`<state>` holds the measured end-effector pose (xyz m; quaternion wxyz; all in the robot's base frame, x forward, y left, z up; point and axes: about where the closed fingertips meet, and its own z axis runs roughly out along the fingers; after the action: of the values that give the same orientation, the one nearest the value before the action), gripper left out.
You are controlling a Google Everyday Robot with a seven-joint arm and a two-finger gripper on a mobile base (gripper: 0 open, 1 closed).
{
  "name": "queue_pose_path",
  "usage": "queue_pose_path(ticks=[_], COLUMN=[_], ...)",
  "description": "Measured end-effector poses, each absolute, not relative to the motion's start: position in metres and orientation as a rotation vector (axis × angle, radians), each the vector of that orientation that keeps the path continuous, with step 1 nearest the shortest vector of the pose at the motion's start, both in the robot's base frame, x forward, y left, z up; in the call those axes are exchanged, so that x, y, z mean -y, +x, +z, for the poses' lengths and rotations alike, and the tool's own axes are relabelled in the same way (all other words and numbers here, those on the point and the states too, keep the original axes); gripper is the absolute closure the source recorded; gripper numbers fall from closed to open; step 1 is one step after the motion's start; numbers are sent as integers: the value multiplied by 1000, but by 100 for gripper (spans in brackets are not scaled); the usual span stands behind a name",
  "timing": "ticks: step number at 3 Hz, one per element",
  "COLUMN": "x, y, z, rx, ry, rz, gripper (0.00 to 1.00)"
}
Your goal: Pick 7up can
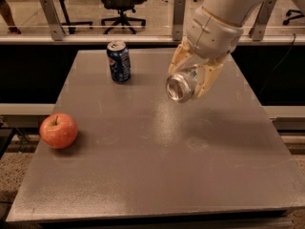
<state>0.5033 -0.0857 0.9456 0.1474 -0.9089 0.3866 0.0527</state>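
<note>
Grey table (143,185) below; gripper (191,79) over right-centre, pinching 7up can (180,87), can held clear of table, long axis tilted, end facing camera

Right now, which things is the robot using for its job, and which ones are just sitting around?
For the job:
- 7up can, tipped sideways, held above the table
- gripper, shut on the can, over the table's far right part

Just lying about:
- Pepsi can, upright at the far side
- red apple, by the left edge
</note>
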Motion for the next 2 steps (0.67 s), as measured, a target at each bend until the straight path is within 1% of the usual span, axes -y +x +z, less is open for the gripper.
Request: queue_pose_path(ticks=[1,2], x=[76,71], y=[510,518], z=[984,991], rx=[-1087,-1075], ry=[-2540,-2504], rz=[130,91], gripper=[100,100])
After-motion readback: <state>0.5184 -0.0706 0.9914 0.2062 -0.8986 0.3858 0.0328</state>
